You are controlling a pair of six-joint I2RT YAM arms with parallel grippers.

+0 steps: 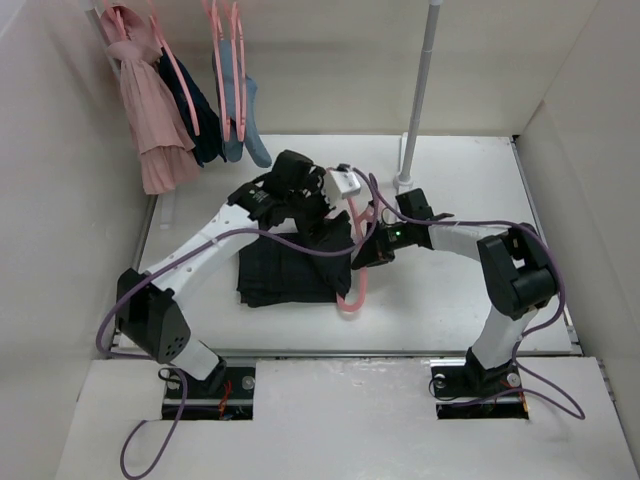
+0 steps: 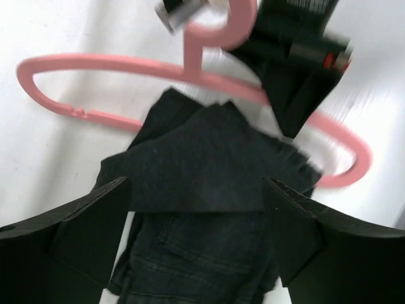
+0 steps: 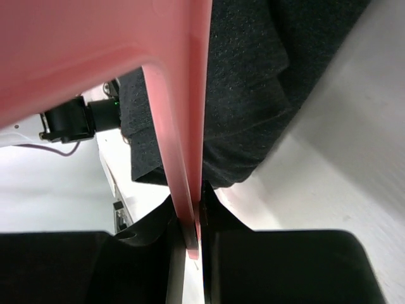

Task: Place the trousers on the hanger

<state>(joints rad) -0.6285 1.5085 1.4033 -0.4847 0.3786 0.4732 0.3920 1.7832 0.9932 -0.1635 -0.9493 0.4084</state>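
1. The right gripper (image 3: 193,223) is clamped on the hanger (image 3: 183,126). The thin pink bar is pinched between both fingers.
2. The left gripper (image 2: 196,190) is held with its jaws spread wide and nothing is pinched. Its fingers (image 2: 82,234) are seen on either side of a raised fold of the trousers (image 2: 202,164). Contact with the fabric cannot be told.
3. The trousers are plain black, of matte, soft fabric. Stitched seams are seen low in the left wrist view.
4. The trousers are folded into a rough rectangle and laid flat on the white table (image 1: 460,290), mid-table between the two arms.
5. The hanger is pink plastic with a curved hook and is laid along the right edge of the trousers. It is gripped close to the hook.
6. The middle of the hanger's lower bar is hidden by the black fold. Over or through cannot be told.
7. At back left, a pink garment (image 1: 150,110), a dark navy garment (image 1: 200,125) and a blue-grey garment (image 1: 245,120) are hung on like hangers.
8. An upright pole (image 1: 420,90) is seen at the back.
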